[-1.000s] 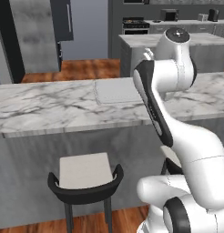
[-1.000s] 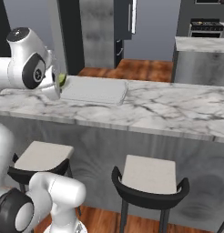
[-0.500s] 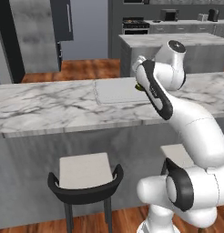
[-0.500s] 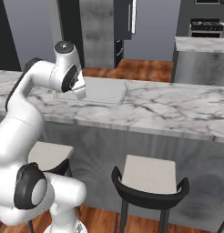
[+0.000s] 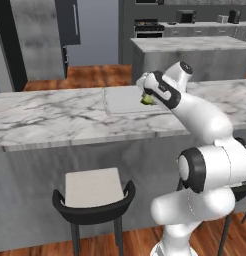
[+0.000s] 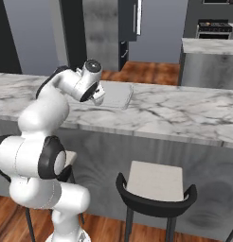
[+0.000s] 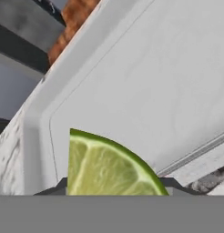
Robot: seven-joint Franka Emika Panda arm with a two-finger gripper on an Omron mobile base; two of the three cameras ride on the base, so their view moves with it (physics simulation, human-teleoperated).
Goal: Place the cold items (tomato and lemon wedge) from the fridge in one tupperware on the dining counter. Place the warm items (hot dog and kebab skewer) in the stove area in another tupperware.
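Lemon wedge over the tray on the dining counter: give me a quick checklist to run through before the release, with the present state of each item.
1. Lemon wedge held in the end effector: ok, it sits between the fingers in the hand view.
2. End effector over the tupperware: ok, the tray floor lies behind the wedge in the hand view.
3. Tupperware flat on the dining counter: ok.
4. Tray floor free where the wedge would land: ok for the part in the hand view; the tomato's place cannot be told.
5. Height of the wedge above the tray floor: cannot tell.
6. Arm free of the stools below: ok.
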